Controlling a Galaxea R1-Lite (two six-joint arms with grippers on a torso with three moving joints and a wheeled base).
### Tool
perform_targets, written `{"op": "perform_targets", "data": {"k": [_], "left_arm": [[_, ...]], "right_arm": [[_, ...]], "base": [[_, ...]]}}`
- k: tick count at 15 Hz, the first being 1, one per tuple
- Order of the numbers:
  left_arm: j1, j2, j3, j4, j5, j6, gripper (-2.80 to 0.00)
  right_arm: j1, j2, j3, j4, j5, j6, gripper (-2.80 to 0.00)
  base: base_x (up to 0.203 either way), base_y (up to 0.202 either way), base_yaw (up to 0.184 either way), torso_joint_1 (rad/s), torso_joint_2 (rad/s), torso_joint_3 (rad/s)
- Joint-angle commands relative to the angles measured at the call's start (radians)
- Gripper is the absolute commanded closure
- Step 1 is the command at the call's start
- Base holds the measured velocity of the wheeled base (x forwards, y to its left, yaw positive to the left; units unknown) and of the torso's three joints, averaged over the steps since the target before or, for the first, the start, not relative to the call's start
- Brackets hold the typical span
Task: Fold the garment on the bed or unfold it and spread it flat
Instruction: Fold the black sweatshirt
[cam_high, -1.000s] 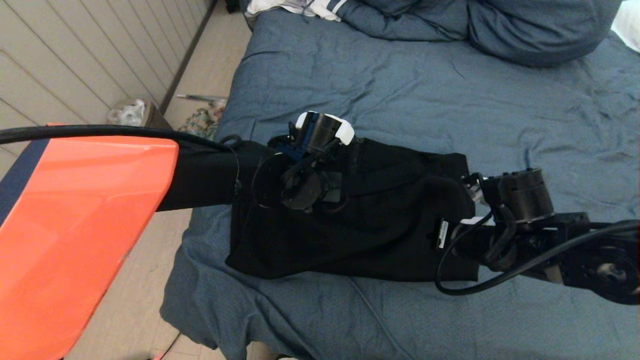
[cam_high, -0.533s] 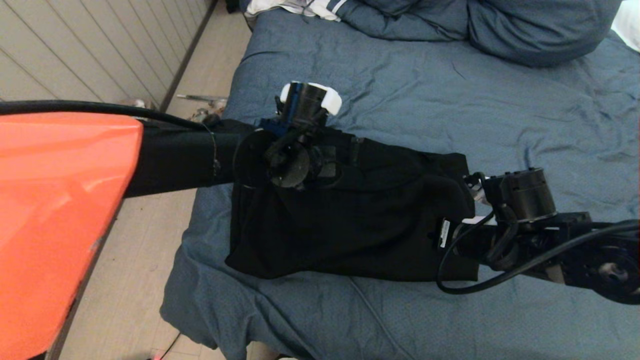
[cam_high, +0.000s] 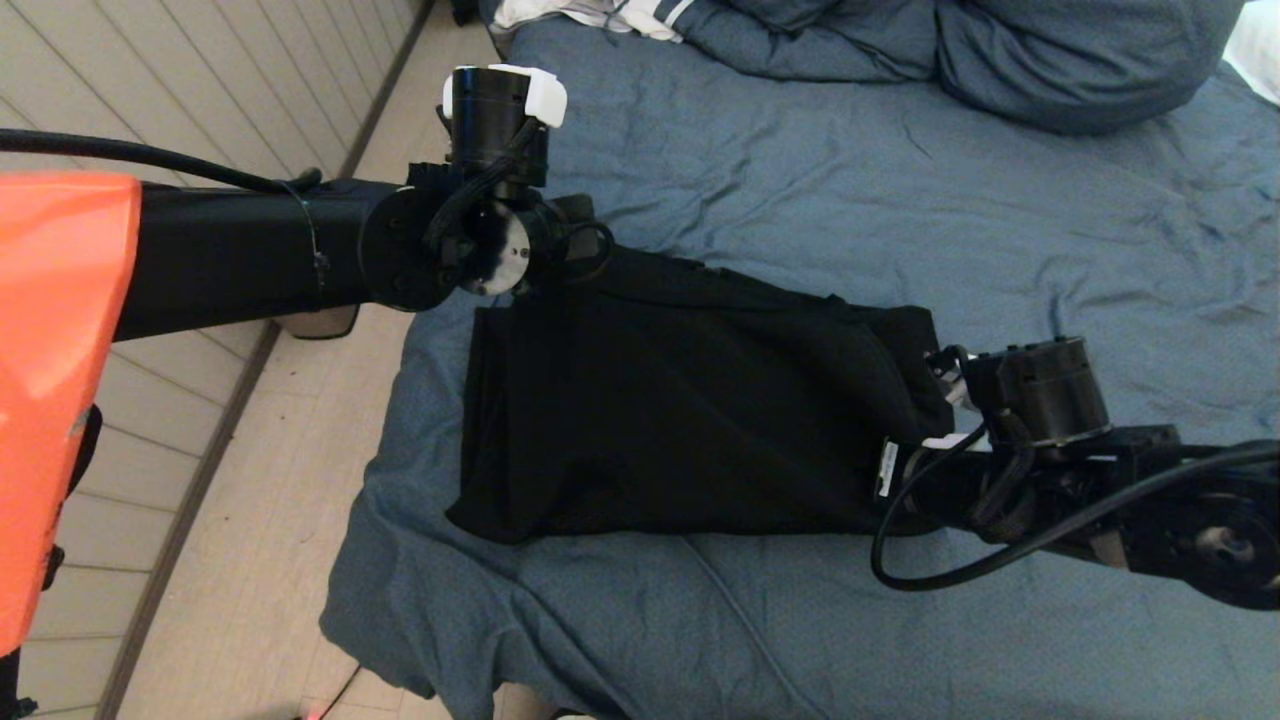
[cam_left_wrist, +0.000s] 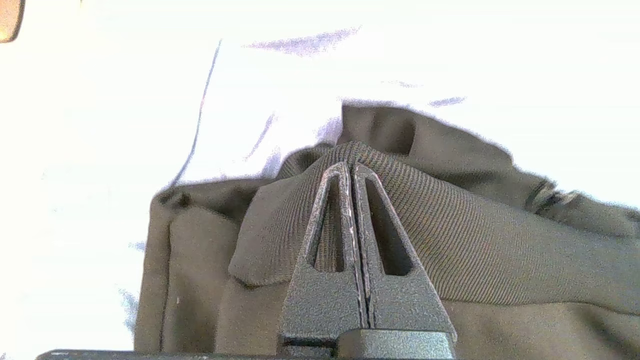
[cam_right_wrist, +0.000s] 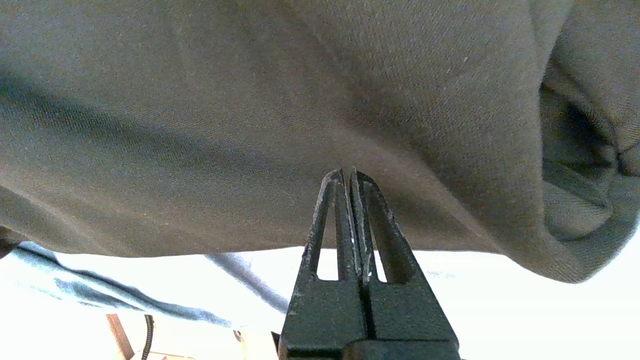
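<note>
The black garment (cam_high: 680, 400) lies stretched across the near left part of the blue bed (cam_high: 900, 180), held taut between my two grippers. My left gripper (cam_left_wrist: 352, 167) is shut on a ribbed band of the garment (cam_left_wrist: 450, 240), lifted at the bed's left edge. In the head view only its wrist (cam_high: 480, 240) shows above the garment's far left corner. My right gripper (cam_right_wrist: 348, 172) is shut on the garment's fabric (cam_right_wrist: 250, 125) at its right end. That arm's wrist (cam_high: 1040, 390) sits just right of the cloth, and the fingertips are hidden in the head view.
Blue pillows (cam_high: 1080, 60) lie at the bed's far end, with a white striped cloth (cam_high: 600, 15) beside them. Floor (cam_high: 250, 520) and a panelled wall (cam_high: 150, 90) run along the bed's left edge. A black cable loop (cam_high: 950, 575) hangs from my right arm.
My left arm has swung away and to the left, out to the bed's edge, pulling the garment's corner with it and stretching the cloth flatter. The right arm has stayed put.
</note>
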Motion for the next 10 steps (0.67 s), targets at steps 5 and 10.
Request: {"op": "perform_targets", "data": {"k": [5,10], "left_arm": [[-0.018,0.062,0.003,0.002,0.003,0.003,0.0],[-0.038,0.093,0.002,0.003,0.006,0.023,-2.8]], "right_arm": [[-0.003,0.0,-0.001,-0.002,-0.002,0.001,0.0],[-0.006,-0.012,-0.001,-0.002,-0.005,0.001,0.0]], "base": [[0.0,0.0,0.0,0.0,0.0,0.0],[0.0,0.0,0.0,0.0,0.0,0.0]]}}
